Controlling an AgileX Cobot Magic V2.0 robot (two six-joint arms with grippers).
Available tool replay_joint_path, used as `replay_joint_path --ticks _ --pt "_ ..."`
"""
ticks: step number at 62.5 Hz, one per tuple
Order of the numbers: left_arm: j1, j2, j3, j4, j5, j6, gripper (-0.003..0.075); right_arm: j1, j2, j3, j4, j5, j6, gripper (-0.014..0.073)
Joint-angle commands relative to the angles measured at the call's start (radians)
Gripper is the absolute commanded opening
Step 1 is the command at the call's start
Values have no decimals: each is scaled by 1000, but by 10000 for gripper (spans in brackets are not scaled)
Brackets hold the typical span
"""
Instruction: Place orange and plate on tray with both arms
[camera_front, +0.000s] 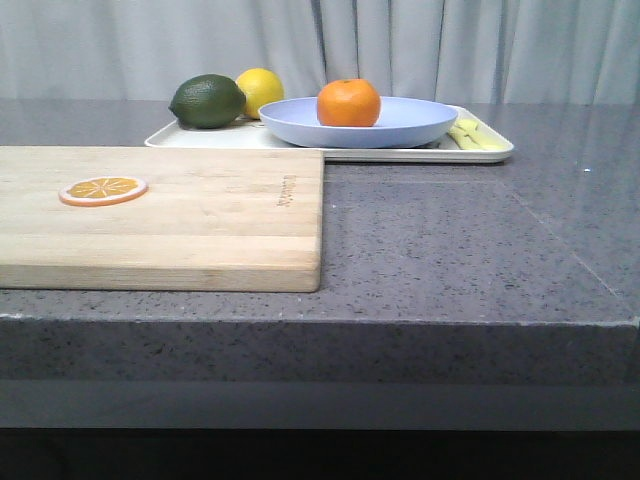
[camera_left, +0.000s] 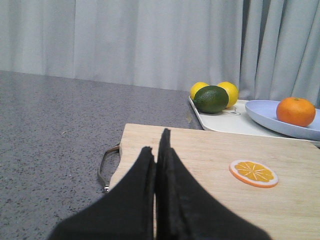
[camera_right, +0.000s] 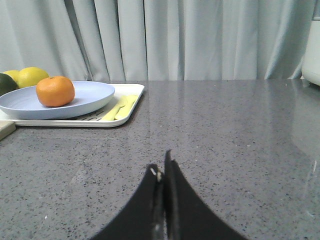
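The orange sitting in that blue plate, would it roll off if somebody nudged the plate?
The orange is round and lies loose in the plate, so a nudge would probably set it rolling. The plate's raised rim looks likely to catch it on a gentle push, though it is shallow. The plate itself rests flat on the tray and seems unlikely to tip.

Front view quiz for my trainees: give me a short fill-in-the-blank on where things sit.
1. The orange rests in the ____.
2. The plate sits on the ____.
3. The orange slice lies on the cutting ____.
4. The left gripper and right gripper are both ____.

Missing words: plate; tray; board; shut
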Motion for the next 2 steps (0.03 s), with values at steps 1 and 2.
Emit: replay_joint_path --ticks 1,2 --pt "2 -18 27 -9 -74 -1 -20 -6 -19 -26 -13 -72 -3 -67" --pt "2 -18 27 -9 -74 -1 -20 -6 -19 -26 -13 -72 -3 -67"
